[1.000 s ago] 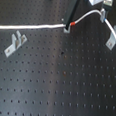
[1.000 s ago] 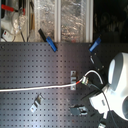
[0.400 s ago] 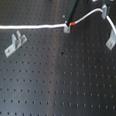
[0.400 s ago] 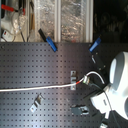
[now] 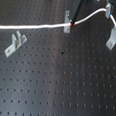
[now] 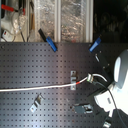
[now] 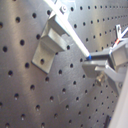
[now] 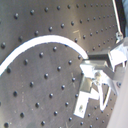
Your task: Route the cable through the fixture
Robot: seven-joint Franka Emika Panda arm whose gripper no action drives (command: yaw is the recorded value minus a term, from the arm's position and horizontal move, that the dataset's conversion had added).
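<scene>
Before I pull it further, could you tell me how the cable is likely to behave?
Probably floppy: the cable sags and curves across the board. Likely light, since it hangs between supports. It may slip sideways off the fixture, which looks narrow.

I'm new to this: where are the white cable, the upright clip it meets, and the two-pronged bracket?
cable (image 5: 31, 27), first exterior view, its long white run.
clip (image 5: 67, 17), first exterior view, its upright strip.
two-pronged bracket (image 5: 16, 43), first exterior view, its prongs.

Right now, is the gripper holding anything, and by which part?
The gripper holds the cable at its red band, right beside the fixture.
</scene>
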